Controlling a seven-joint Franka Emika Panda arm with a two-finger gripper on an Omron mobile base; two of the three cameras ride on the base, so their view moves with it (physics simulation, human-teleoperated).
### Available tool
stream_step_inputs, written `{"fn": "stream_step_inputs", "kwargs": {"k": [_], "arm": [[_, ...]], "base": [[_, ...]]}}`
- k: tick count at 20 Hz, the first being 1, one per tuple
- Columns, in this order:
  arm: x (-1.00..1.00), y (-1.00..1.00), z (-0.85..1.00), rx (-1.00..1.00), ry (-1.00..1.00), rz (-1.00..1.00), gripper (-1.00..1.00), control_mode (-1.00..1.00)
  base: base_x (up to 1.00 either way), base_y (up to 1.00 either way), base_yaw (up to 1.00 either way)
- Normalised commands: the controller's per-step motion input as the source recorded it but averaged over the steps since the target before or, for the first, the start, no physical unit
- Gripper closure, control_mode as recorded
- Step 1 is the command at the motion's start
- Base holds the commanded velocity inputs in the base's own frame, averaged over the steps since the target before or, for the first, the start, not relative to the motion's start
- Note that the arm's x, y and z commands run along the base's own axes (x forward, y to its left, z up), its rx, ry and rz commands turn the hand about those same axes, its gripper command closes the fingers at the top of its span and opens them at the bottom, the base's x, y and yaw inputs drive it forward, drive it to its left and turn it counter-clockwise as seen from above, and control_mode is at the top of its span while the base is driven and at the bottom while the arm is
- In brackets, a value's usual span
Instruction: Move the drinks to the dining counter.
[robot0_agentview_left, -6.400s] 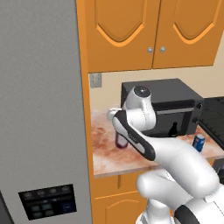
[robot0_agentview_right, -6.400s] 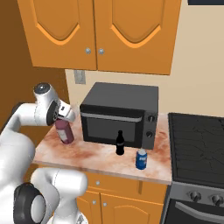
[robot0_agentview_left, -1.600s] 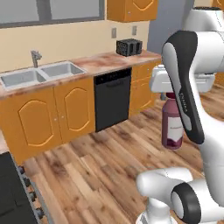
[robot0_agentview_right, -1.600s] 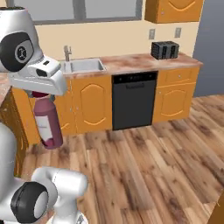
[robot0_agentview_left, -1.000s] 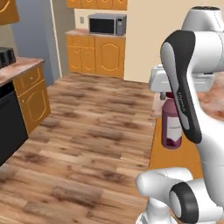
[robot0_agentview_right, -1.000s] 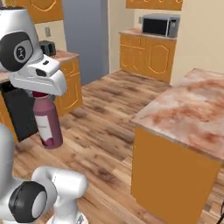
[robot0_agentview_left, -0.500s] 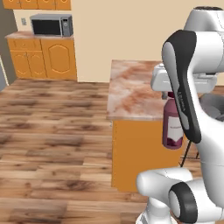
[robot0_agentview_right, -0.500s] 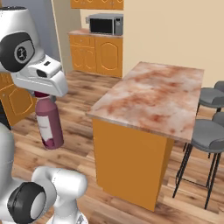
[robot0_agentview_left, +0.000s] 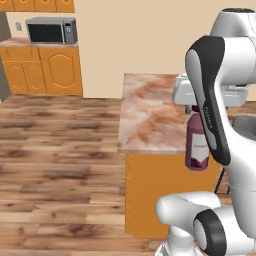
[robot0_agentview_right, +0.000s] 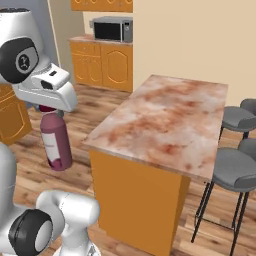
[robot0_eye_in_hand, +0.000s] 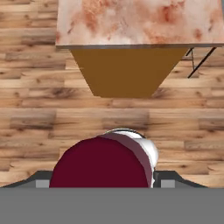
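Hanging upright from the gripper (robot0_agentview_left: 196, 109), the maroon bottle (robot0_agentview_left: 196, 144) sits just beside the dining counter (robot0_agentview_left: 150, 112) in the left base view. From the right base camera, the bottle (robot0_agentview_right: 55, 141) dangles over wood floor (robot0_agentview_right: 85, 107), clamped at its neck, short of the counter (robot0_agentview_right: 165, 120). Looking down the hand, its dark cap (robot0_eye_in_hand: 103, 164) fills the foreground, counter (robot0_eye_in_hand: 140, 22) ahead.

One maroon bottle (robot0_agentview_left: 197, 145) hangs from the arm. One marbled dining counter (robot0_agentview_right: 165, 120) stands on the wood floor. Two grey stools (robot0_agentview_right: 234, 168) sit along its right edge. One microwave (robot0_agentview_left: 51, 30) rests on the orange cabinets (robot0_agentview_left: 42, 69) beyond.
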Motion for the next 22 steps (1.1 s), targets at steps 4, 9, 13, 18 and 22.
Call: {"fn": "stream_step_inputs", "kwargs": {"k": [4,9,13,18,22], "arm": [[0.0,0.0,0.0,0.0,0.0,0.0,1.0,1.0],[0.0,0.0,0.0,0.0,0.0,0.0,1.0,1.0],[0.0,0.0,0.0,0.0,0.0,0.0,1.0,1.0],[0.0,0.0,0.0,0.0,0.0,0.0,1.0,1.0],[0.0,0.0,0.0,0.0,0.0,0.0,1.0,1.0]], "base": [[0.93,-0.16,-0.12],[0.94,0.0,-0.29],[0.77,0.0,-0.48],[0.57,0.03,-0.35],[0.68,0.11,-0.03]]}}
